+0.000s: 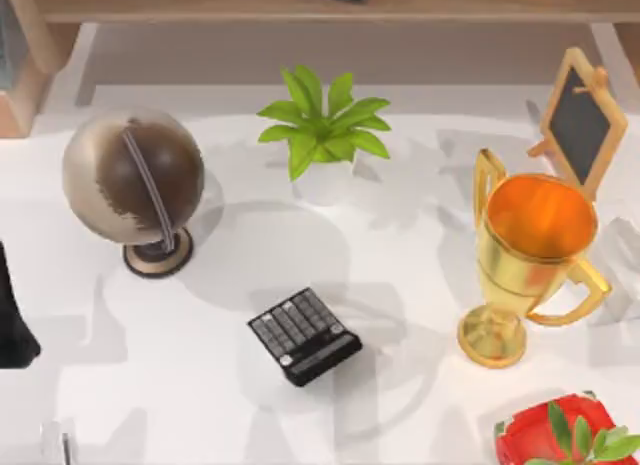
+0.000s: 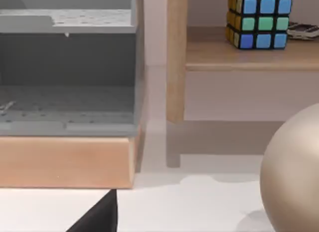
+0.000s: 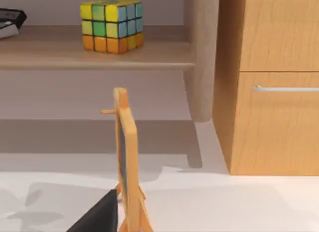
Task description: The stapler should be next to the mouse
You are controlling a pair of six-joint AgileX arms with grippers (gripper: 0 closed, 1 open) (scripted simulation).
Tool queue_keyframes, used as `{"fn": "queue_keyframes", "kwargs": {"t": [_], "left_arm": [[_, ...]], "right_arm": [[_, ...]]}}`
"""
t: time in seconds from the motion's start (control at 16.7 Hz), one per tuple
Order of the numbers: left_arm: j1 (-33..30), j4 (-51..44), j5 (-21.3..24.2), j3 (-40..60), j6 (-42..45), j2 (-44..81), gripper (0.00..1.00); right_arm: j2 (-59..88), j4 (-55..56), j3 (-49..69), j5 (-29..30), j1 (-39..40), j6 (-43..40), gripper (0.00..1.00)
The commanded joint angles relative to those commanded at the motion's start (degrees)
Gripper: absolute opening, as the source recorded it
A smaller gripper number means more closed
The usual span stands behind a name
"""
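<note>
The stapler (image 1: 60, 445), small, narrow and whitish-grey with a dark line, lies at the table's front left corner, cut by the picture's edge. A dark-and-white object that may be the mouse (image 2: 304, 31) rests on the wooden shelf behind the table, beside a colour cube (image 2: 258, 20). It also shows in the right wrist view as the mouse (image 3: 10, 20). My left arm (image 1: 15, 325) sits parked at the left edge, just behind the stapler. A dark wedge of the left gripper (image 2: 97, 217) and one of the right gripper (image 3: 97, 217) show low in the wrist views.
A globe (image 1: 135, 180) stands at the left and a potted plant (image 1: 325, 130) at the back middle. A black calculator (image 1: 303, 335) lies in the centre. At the right are a gold trophy (image 1: 525, 260), a small chalkboard (image 1: 583, 125) and a red pot (image 1: 560, 435).
</note>
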Motion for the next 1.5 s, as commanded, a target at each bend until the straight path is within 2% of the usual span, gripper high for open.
{"fn": "queue_keyframes", "kwargs": {"t": [0.18, 0.36, 0.9, 1.14, 1.32, 1.5], "left_arm": [[-0.3, -0.7, -0.1, 0.6, -0.6, 0.8, 1.0], [-2.3, -6.3, -0.2, 4.4, -4.4, 6.4, 1.0], [-14.1, -41.1, 0.1, 23.9, -25.4, 46.7, 1.0], [-18.4, -53.3, 0.1, 31.4, -33.0, 60.7, 1.0], [-20.2, -58.0, -0.1, 34.9, -36.2, 65.9, 1.0], [-20.5, -58.9, -0.1, 35.5, -36.8, 66.8, 1.0]], "right_arm": [[0.0, 0.0, 0.0, 0.0, 0.0, 0.0, 1.0], [0.0, 0.0, 0.0, 0.0, 0.0, 0.0, 1.0], [0.0, 0.0, 0.0, 0.0, 0.0, 0.0, 1.0], [0.0, 0.0, 0.0, 0.0, 0.0, 0.0, 1.0], [0.0, 0.0, 0.0, 0.0, 0.0, 0.0, 1.0], [0.0, 0.0, 0.0, 0.0, 0.0, 0.0, 1.0]]}}
